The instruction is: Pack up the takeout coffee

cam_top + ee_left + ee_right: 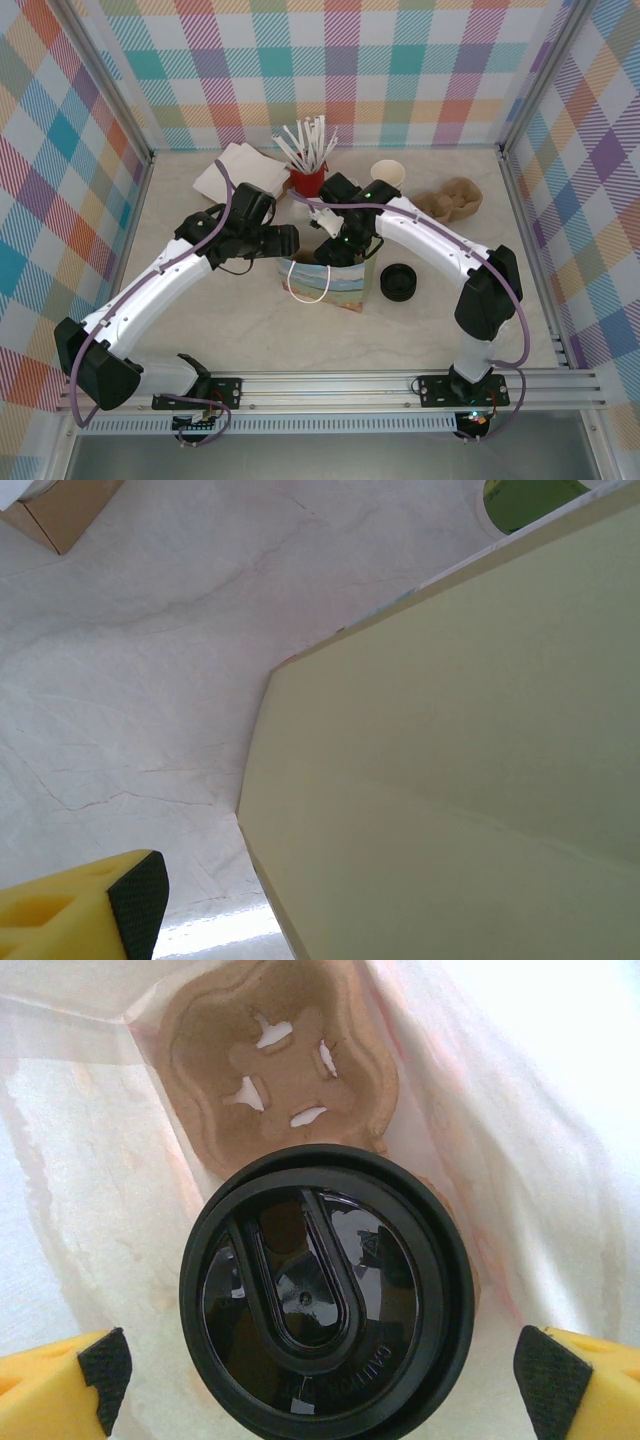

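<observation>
Pretty crowded around the paper bag on the table. Counting one stack of black lids just right of the bag, one red cup stuffed with white sticks behind it, one napkin pile back-left of it, plus one cream-rimmed cup and one brown carrier tray back-right. Peeking down into the bag: one takeout coffee, black lid on, seated in a second carrier at the bag's bottom. Seeing the fingers of the right gripper spread wide either side of that lid, clear of it. The left gripper at the bag's left edge is open; spotting one pad just beside the bag's cream wall.
</observation>
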Available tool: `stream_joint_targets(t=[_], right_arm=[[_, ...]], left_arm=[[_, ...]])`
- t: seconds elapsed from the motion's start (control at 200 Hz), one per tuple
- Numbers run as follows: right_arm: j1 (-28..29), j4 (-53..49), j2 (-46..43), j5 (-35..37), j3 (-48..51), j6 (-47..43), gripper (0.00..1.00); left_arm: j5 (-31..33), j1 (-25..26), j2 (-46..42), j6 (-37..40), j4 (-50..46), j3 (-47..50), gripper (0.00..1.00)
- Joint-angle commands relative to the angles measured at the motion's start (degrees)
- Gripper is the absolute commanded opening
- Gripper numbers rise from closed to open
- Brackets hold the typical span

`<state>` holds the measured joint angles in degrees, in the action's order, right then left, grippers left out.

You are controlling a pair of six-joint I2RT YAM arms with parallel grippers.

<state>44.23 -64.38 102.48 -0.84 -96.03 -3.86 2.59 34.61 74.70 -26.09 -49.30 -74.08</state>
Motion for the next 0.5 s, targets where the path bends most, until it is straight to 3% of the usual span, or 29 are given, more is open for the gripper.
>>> stream_joint_targets(t=[0.0, 0.495], right_arm=[[-0.5, -1.4, -2.2, 0.3, -1.5, -0.5, 1.0], [-0.5, -1.6, -2.4, -0.4, -2.8, -0.3, 1.0]], left_arm=[[0.4, -0.7, -1.0, 0.5, 0.3, -1.0, 0.81], [-2.5, -0.7, -1.2, 1.8, 1.7, -0.9, 0.81]])
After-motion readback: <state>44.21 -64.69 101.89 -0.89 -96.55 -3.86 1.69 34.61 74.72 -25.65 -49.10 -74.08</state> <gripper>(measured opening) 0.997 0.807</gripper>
